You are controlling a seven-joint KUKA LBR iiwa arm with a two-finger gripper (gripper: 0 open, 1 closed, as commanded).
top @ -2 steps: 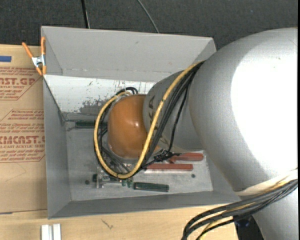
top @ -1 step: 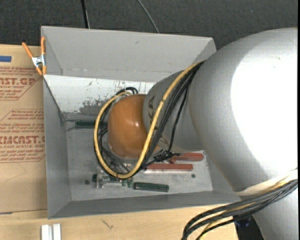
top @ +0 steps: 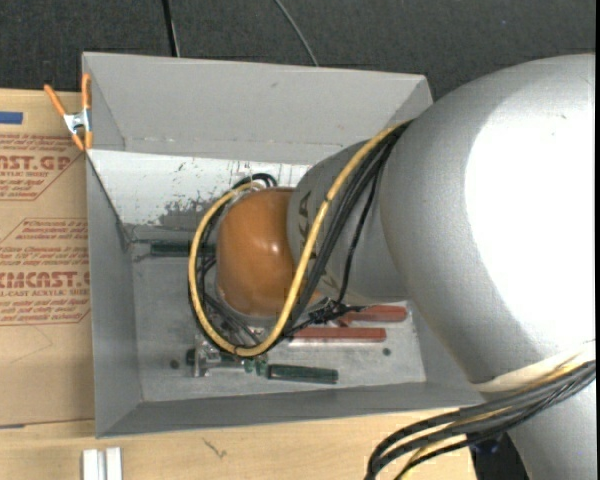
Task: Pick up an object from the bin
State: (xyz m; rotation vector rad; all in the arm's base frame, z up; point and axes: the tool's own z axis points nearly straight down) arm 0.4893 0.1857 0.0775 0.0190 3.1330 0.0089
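Note:
A tool with dark green handles (top: 298, 374) lies along the bin's near wall, its metal head (top: 199, 360) pointing left. A tool with red handles (top: 352, 334) lies to the right, partly under the arm. A dark green bar-shaped thing (top: 170, 250) rests by the bin's left wall, its right end hidden.
The arm comes in from the right and covers most of the bin. Its orange dome, ringed by yellow and black cables, hangs over the bin's middle. Bare floor shows at the left and near-left of the bin.

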